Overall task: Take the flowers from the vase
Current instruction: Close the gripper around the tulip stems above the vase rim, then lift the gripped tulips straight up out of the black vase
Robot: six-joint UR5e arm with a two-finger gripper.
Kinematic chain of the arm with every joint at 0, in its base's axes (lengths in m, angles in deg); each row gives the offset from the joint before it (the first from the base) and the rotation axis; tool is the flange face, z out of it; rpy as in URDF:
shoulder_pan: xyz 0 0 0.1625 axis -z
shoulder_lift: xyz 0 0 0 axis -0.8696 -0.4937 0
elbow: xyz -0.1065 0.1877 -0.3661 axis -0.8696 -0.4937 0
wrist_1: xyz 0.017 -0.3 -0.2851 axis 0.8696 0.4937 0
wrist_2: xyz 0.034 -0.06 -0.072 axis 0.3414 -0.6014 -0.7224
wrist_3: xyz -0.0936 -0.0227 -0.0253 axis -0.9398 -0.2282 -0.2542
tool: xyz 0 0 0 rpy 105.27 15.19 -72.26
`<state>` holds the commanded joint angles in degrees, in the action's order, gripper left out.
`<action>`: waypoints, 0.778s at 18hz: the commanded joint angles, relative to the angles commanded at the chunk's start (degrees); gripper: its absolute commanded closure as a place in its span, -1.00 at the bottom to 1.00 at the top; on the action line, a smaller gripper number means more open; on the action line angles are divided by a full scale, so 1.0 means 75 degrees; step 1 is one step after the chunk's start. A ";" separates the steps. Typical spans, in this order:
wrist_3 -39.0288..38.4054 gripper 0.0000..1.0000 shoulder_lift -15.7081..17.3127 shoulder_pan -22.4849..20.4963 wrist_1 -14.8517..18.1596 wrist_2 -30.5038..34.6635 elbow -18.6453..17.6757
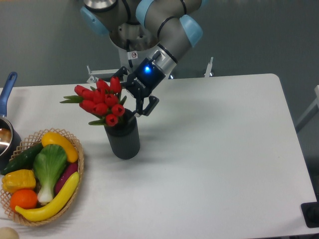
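The flowers (102, 101), a bunch of red tulip buds with green leaves, stand in the dark ribbed vase (123, 139) left of the table's middle and lean to the left. My gripper (143, 106) comes down from the back right, its blue light on. Its black fingers (151, 102) hang just right of the buds, over the right side of the vase's mouth. The jaws stand apart and hold nothing that I can see. The stems inside the vase are hidden.
A wicker basket (77, 164) at the front left holds bananas, a yellow pepper, an orange, a cucumber, an eggplant and a leafy green vegetable. A blue-handled metal pot (6, 130) sits at the left edge. The arm's base (130, 37) stands behind the table.
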<state>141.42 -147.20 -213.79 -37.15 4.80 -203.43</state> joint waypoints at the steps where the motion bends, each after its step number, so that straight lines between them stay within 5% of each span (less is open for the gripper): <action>1: 0.0000 0.05 -0.0012 0.0000 0.0000 0.0000 0.0000; 2: 0.0023 0.64 -0.0058 -0.0011 -0.0012 0.0000 0.0047; 3: 0.0035 0.93 -0.0070 -0.0012 -0.0012 0.0000 0.0070; 14: -0.0327 1.00 0.0058 -0.0129 0.0035 -0.0538 0.0445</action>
<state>138.97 -146.76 -214.75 -36.88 0.76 -200.10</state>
